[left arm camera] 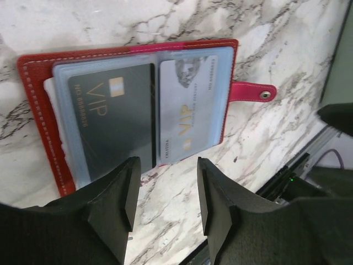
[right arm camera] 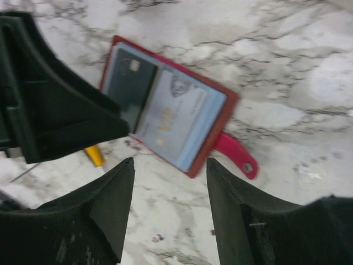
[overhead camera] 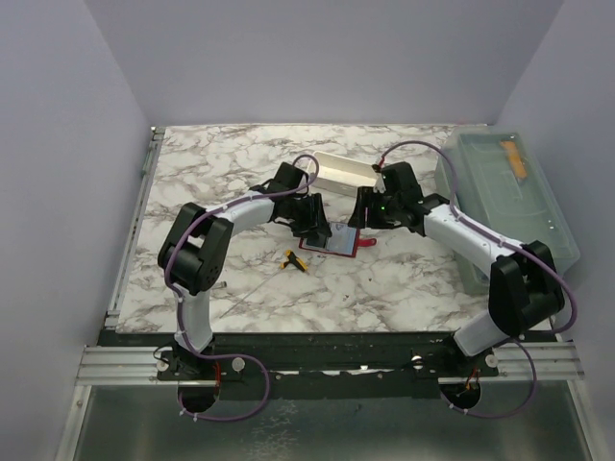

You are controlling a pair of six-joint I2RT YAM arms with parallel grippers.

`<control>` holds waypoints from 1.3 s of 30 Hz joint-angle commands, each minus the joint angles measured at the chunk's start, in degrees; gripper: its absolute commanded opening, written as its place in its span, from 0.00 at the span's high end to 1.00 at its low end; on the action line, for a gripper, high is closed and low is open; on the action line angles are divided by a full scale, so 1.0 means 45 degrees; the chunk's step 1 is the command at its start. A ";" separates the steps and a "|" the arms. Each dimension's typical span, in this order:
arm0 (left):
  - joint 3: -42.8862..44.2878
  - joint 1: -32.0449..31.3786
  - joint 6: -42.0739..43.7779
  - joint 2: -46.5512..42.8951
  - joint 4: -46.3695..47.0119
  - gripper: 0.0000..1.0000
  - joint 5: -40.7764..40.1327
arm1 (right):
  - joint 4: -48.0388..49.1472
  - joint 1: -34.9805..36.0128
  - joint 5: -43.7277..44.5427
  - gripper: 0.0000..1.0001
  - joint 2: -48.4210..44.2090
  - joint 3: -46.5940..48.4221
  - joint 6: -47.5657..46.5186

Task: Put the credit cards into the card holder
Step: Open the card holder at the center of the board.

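On the marble surface, right between the two arms, the red card holder lies open and flat. Two credit cards sit inside it, under the clear pockets. One card is dark with gold letters, and the pale card lies next to it on the other half. A little red strap with a metal snap sticks out from the side by the pale card. The left fingers hang just over one long edge of the holder. They are spread apart and hold nothing; only marble and part of the open holder show between them. The right fingers hang over the holder from the other side. They are spread apart too, with nothing in them. Seen from the right wrist, the left arm's black fingers cover the end of the holder by the dark card. A small tool with a yellow handle lies just beside the holder, on the left arm's side. A white tray sits further back, and a big clear bin stands at the right.
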 commanded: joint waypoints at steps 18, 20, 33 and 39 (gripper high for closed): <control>0.1363 -0.0168 -0.1468 0.2075 0.1045 0.72 0.0910 | 0.4303 -0.1331 -0.4320 0.64 0.1959 -0.2040 0.3162; 0.1350 -0.0179 -0.1488 0.2167 0.1093 0.73 0.0919 | 0.4337 -0.1348 -0.4313 0.64 0.2068 -0.2098 0.3158; 0.1237 -0.0188 -0.1584 0.2357 0.1134 0.75 0.0961 | 0.4638 -0.1358 -0.4673 0.59 0.2413 -0.2318 0.3134; 0.1165 -0.0198 -0.1510 0.2201 0.1132 0.76 0.0886 | 0.5300 -0.1358 -0.5247 0.58 0.2728 -0.2210 0.3304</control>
